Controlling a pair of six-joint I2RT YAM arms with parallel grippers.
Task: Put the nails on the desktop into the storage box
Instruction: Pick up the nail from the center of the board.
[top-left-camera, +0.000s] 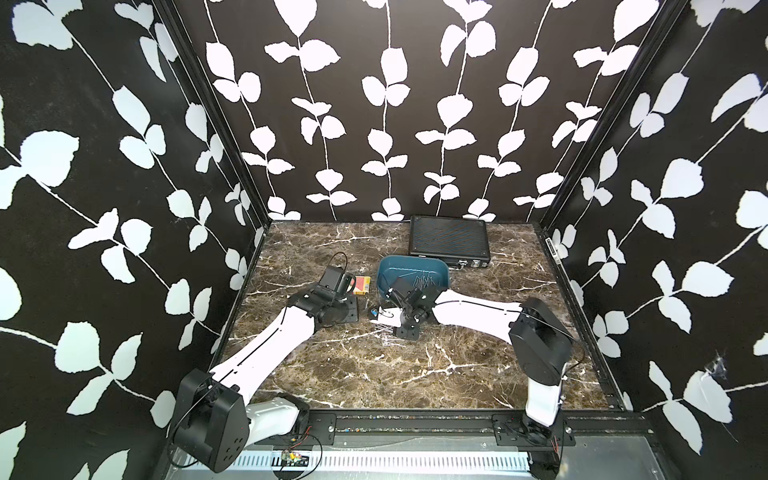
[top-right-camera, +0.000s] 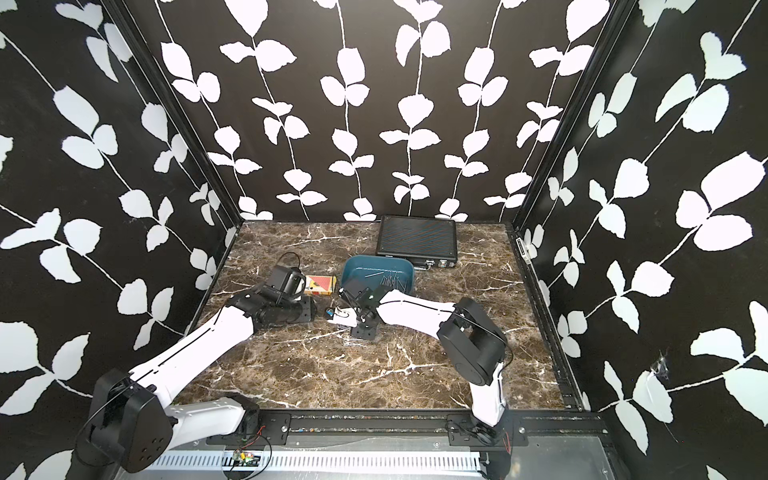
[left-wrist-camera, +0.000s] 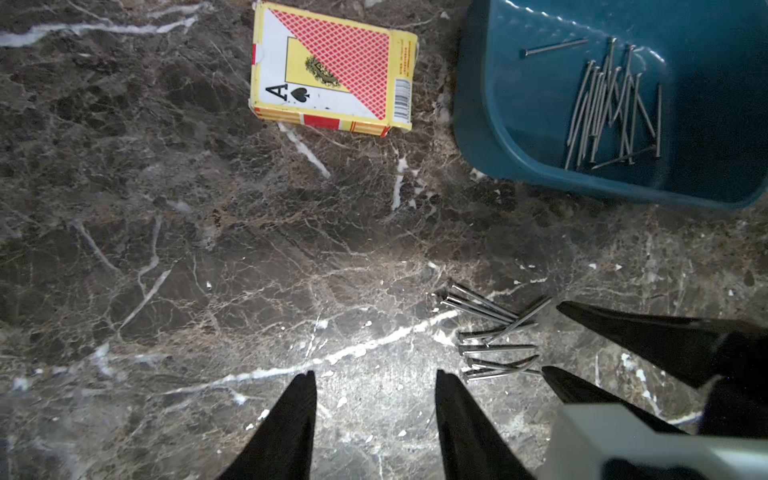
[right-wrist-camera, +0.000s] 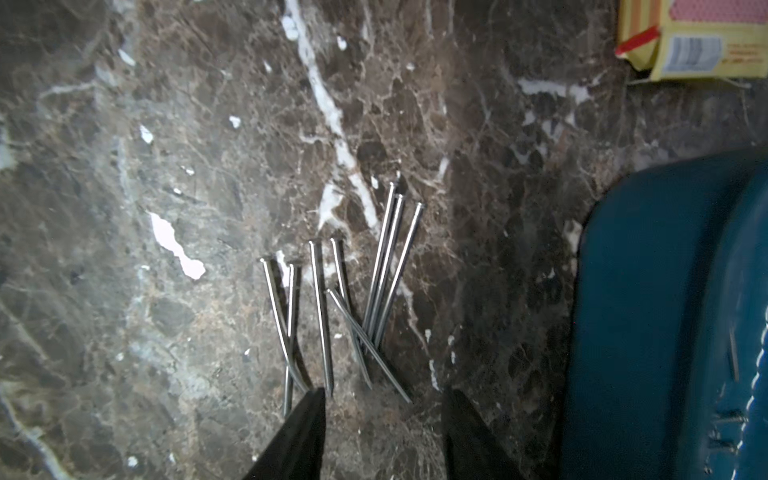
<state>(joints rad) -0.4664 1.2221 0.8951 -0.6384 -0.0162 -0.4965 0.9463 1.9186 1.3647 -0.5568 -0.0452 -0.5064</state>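
Left gripper (left-wrist-camera: 375, 374) is hanging over bare desktop (left-wrist-camera: 187, 249). Its jaws are standing about half apart and gripping nothing. Ahead of it, a yellow-red card box (left-wrist-camera: 332, 66) is lying flat, ace of spades facing up.

Next over, loose nails (left-wrist-camera: 494, 336) are lying in a small crossed pile on the marble, at least one of them bent. Their heads are pointing away from the right gripper (left-wrist-camera: 552, 336).

The right gripper is sitting at the pointed ends of that pile, jaws half apart. In the right wrist view its fingers (right-wrist-camera: 307, 415) are flanking the tips. One bent tip is touching or running under a finger, cannot tell which. No nail is looking lifted.

Storage box (left-wrist-camera: 498, 124) is sitting near the pile, apart from it. Boxed nails (left-wrist-camera: 611, 112) are lying inside, bunched toward one side, with one lying alone.

In a top view, a black ribbed case (top-left-camera: 449, 241) is sitting right behind the storage box, against the back wall.
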